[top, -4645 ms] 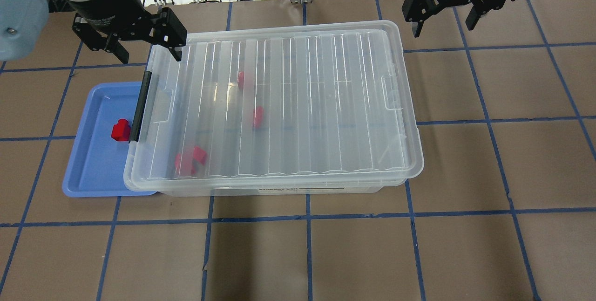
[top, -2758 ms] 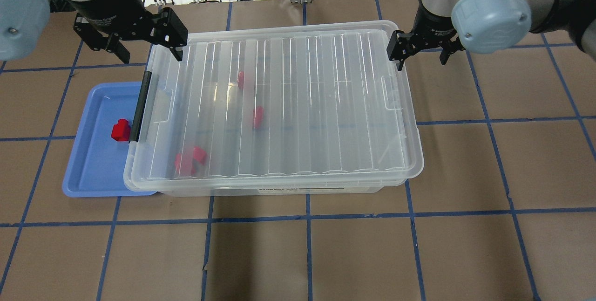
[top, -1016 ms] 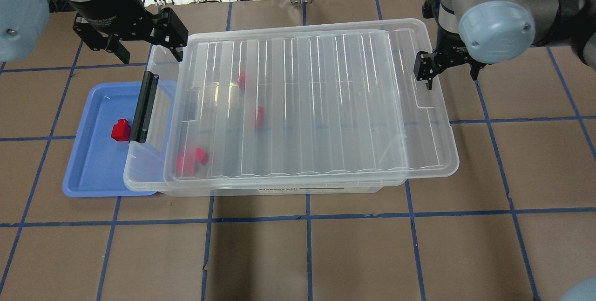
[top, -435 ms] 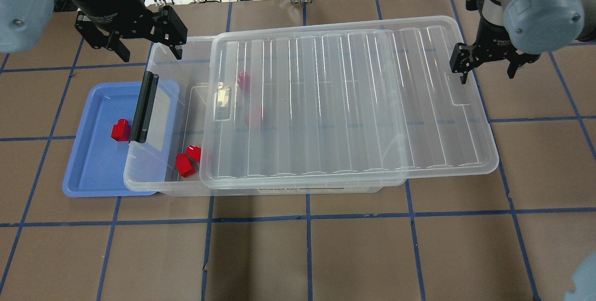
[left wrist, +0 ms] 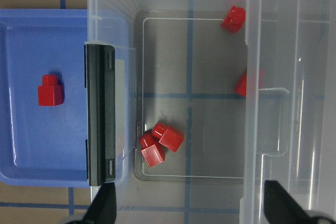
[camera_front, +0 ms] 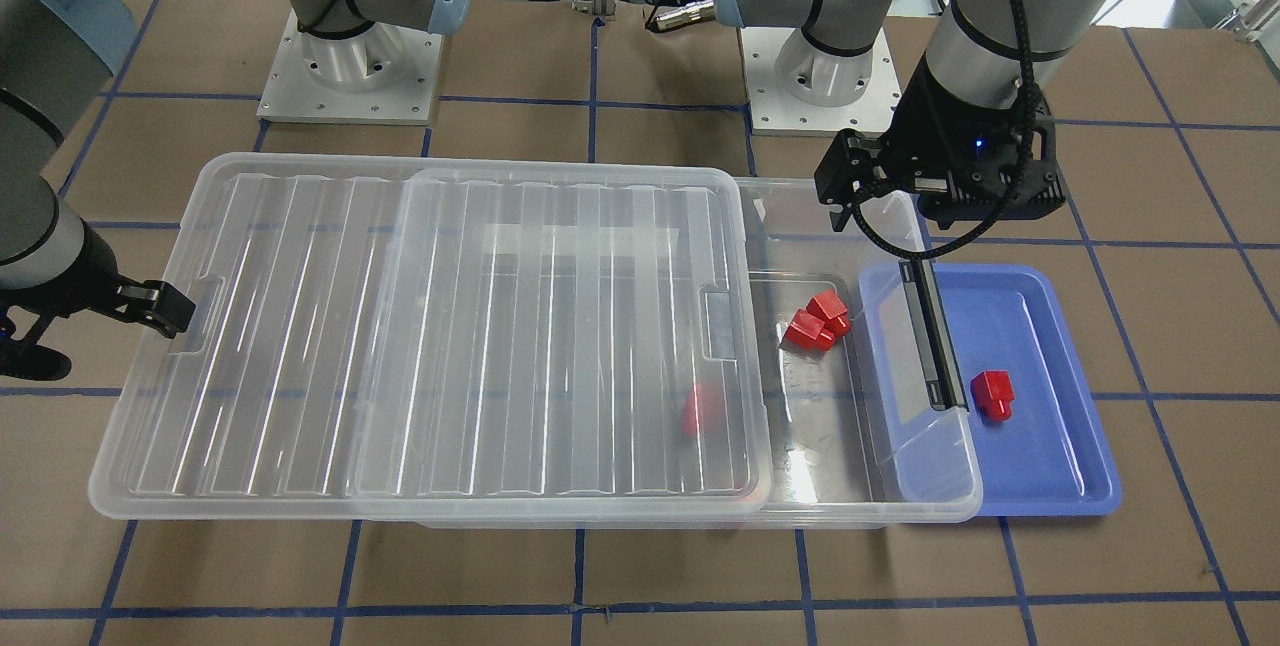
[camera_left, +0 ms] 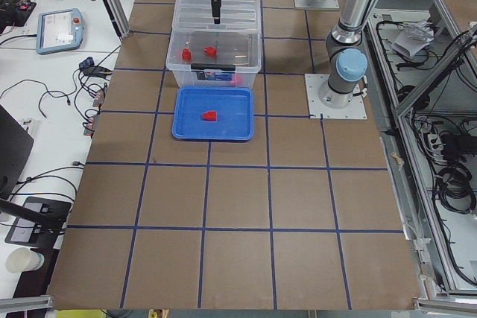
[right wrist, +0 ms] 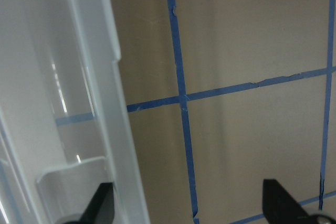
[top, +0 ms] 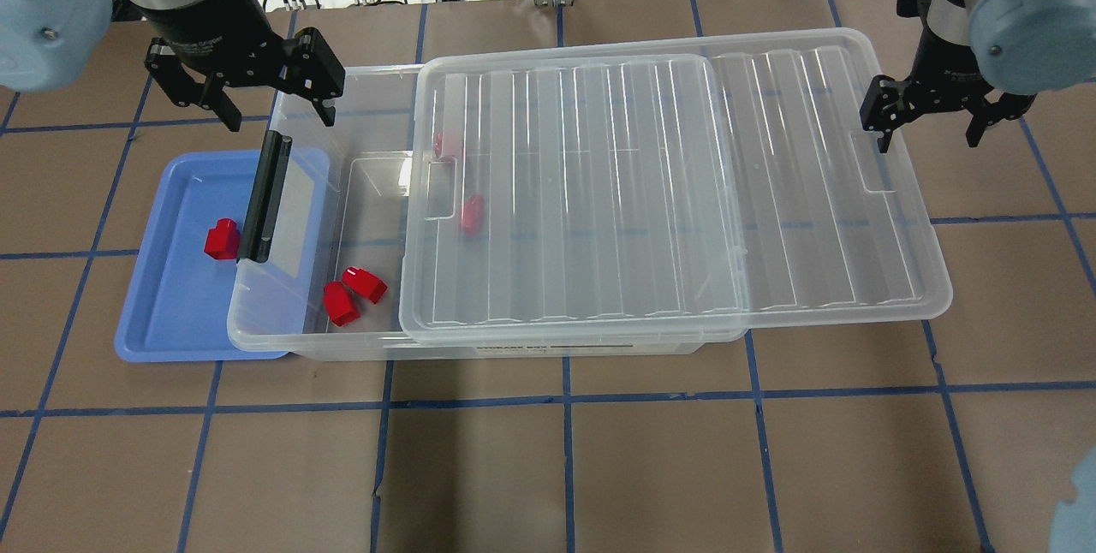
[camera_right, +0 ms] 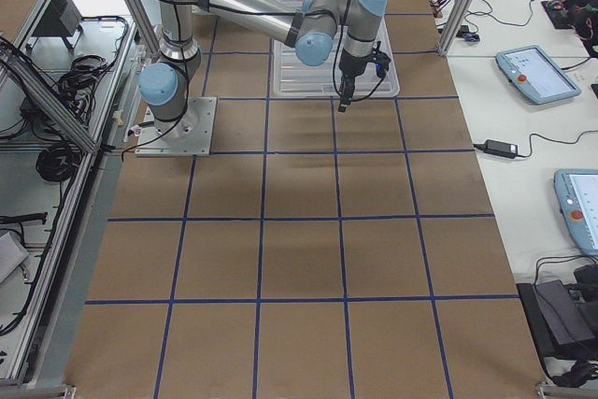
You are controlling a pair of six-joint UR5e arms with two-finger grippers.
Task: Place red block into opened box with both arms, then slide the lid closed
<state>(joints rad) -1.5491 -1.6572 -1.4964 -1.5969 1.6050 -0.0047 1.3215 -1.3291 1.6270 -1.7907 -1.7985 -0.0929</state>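
- lid (top: 668, 193) is sitting shoved partway right, so the box (top: 377, 185) is gaping open on the left
- red block (top: 221, 239) is lying in the blue tray (top: 171, 305), waiting for pickup
- left gripper (top: 279, 118) and right gripper (top: 932, 138) are both hanging spread, pinching nothing

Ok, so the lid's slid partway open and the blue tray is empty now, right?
Not quite. The lid is slid partway open, but the blue tray is not empty: one red block sits in it, as the overhead view shows.
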